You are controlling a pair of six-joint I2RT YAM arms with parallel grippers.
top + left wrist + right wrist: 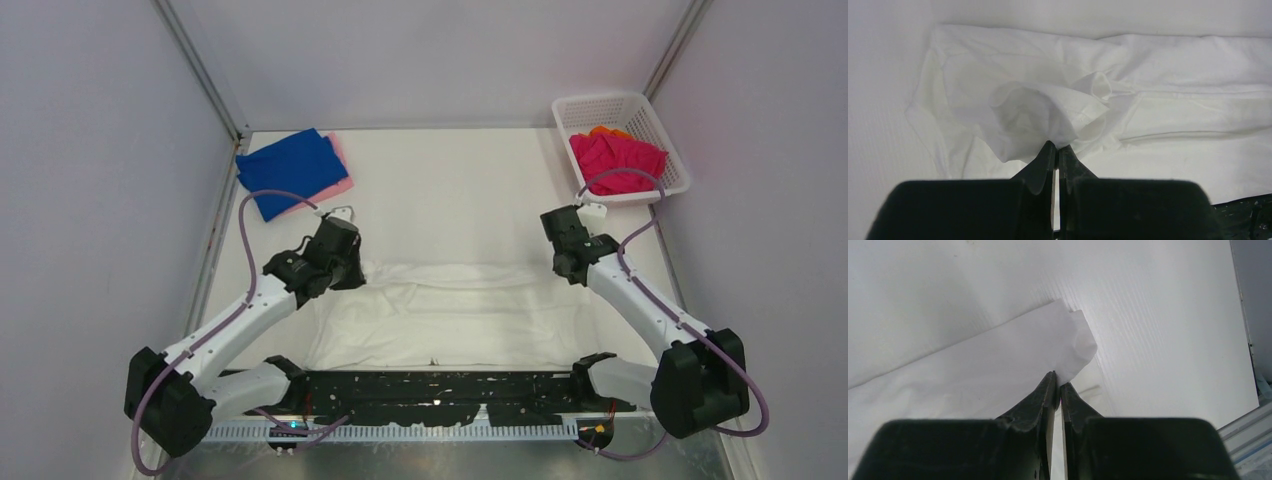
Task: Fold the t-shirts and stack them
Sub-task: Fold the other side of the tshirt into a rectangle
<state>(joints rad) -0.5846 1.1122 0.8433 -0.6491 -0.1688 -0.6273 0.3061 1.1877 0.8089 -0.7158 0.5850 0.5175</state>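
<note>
A white t-shirt [450,310] lies spread across the near middle of the table, partly folded. My left gripper [350,272] is shut on a bunched fold at its left end [1038,115], the cloth pinched at the fingertips [1057,147]. My right gripper [565,268] is shut on the shirt's right corner [1068,347], which rises to the fingertips [1058,380]. A folded royal blue t-shirt [290,170] lies on a pale pink one [342,175] at the far left. A magenta t-shirt [615,160] and an orange one [608,131] sit in the basket.
The white mesh basket [668,140] stands at the far right corner. Grey walls close in the left, right and back. A black strip [430,395] and a metal rail run along the near edge between the arm bases.
</note>
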